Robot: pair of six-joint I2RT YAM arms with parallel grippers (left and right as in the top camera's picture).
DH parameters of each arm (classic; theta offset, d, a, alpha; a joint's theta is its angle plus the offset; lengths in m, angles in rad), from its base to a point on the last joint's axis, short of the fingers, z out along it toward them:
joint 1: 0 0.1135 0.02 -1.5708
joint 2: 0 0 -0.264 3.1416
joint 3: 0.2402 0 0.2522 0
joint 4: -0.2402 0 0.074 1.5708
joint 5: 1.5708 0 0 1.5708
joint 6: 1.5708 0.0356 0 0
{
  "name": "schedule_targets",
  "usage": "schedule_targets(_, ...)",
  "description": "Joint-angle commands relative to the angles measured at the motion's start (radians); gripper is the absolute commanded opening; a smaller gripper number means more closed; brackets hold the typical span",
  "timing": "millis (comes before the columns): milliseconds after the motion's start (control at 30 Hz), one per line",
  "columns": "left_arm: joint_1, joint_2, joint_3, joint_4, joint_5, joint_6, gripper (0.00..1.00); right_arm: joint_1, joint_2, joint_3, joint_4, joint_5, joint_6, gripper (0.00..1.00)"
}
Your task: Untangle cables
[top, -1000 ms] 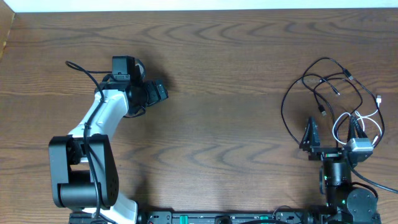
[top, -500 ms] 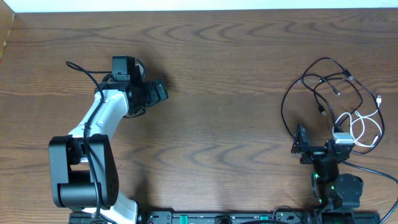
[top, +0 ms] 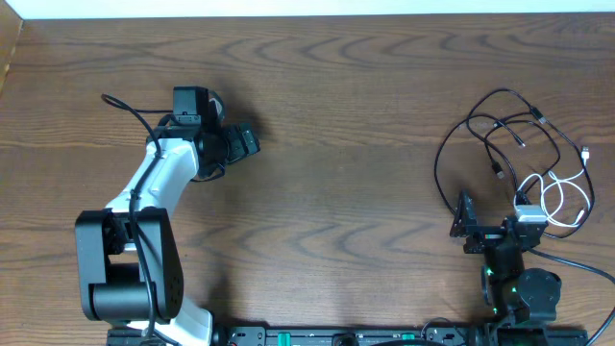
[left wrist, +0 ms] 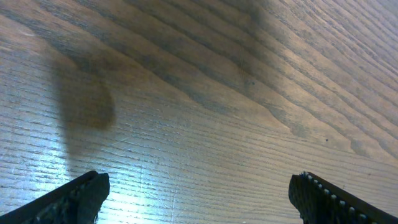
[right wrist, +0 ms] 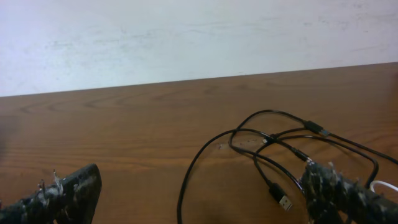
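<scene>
Your right gripper (top: 495, 216) spread wide, empty, lower right of frame. Just above it the cables (top: 500, 135): loose black loops, white cable (top: 575, 183) coiled alongside. Light, limp, apt to drag together; take one near a plug (right wrist: 281, 198). Your left gripper (top: 233, 123) spread, upper left.

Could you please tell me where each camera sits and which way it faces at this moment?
Overhead: above the table, looking straight down; both arms show, left gripper and right gripper open.
Left wrist: on the left arm, aimed down at bare wood close by; its two fingertips show at the bottom corners.
Right wrist: low, looking across the table to a pale wall; its fingertips frame the black cables.
Shared: overhead and right wrist both show the black cables.
</scene>
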Motion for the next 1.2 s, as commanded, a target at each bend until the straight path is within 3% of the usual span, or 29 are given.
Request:
schedule_targets(0, -0.002, 0.009, 0.000, -0.003, -0.007, 0.017, 0.98, 0.006, -0.008, -0.001, -0.006, 0.003, 0.008, 0.99)
schedule_targets(333, -0.002, 0.009, 0.000, -0.003, -0.007, 0.017, 0.98, 0.006, -0.009, -0.001, -0.006, 0.020, 0.000, 0.99)
schedule_targets(600, -0.002, 0.009, 0.000, -0.003, -0.007, 0.017, 0.98, 0.027, -0.009, -0.002, -0.004, -0.026, -0.240, 0.99)
schedule_targets(1167, -0.002, 0.009, 0.000, -0.003, -0.007, 0.017, 0.98, 0.029, -0.009, -0.002, -0.004, 0.000, -0.216, 0.99)
